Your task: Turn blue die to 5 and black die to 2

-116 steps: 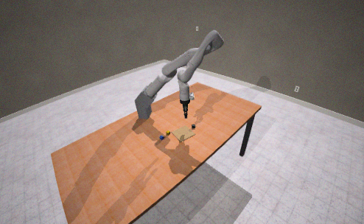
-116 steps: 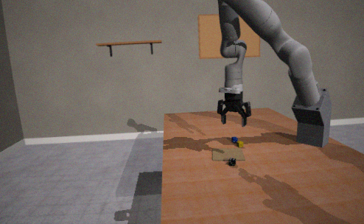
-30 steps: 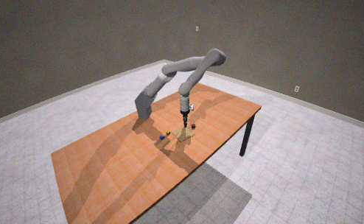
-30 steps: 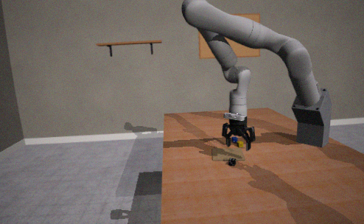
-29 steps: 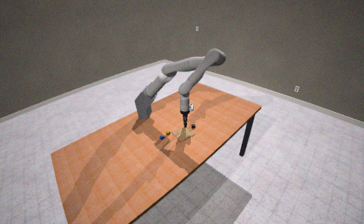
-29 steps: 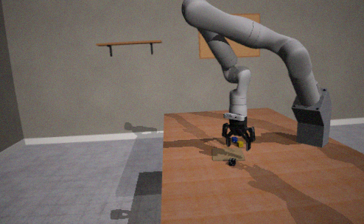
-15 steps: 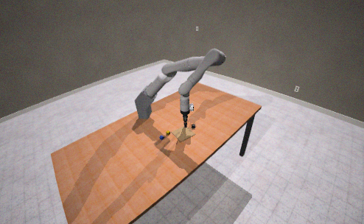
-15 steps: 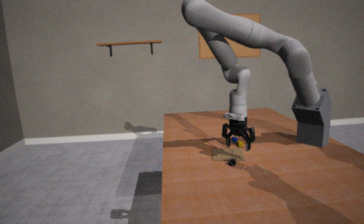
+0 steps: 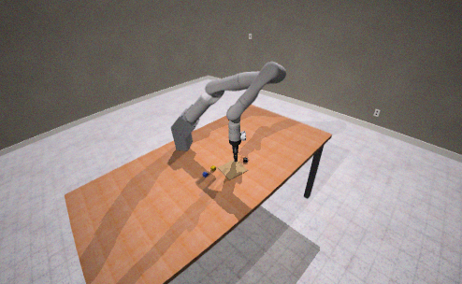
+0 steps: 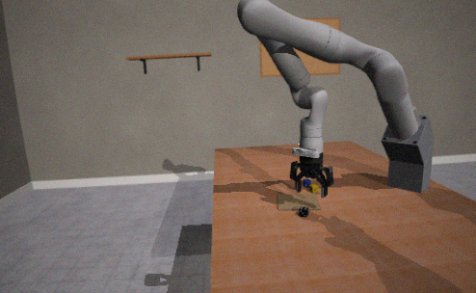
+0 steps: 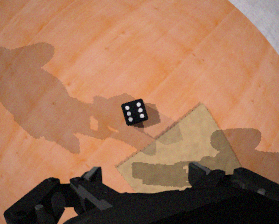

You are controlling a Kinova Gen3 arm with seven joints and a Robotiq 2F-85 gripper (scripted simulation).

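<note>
The tan mat [image 9: 233, 170] lies flat on the orange table; it also shows in the exterior view [image 10: 298, 200] and in the wrist view [image 11: 179, 156]. The black die [image 11: 134, 112] sits on the bare table just off the mat's corner, with six white pips on its top face; it shows too in the top and exterior views [image 9: 246, 160] [image 10: 304, 211]. The blue die [image 9: 205, 174] and the yellow die [image 9: 213, 168] lie on the table beside the mat's other side. My gripper [image 10: 311, 187] is open and empty, pointing down just above the mat.
The arm's grey base [image 9: 182, 133] stands on the table behind the dice. The table's nearest edge [image 10: 213, 217] runs some way from the mat, on a different side from the black die.
</note>
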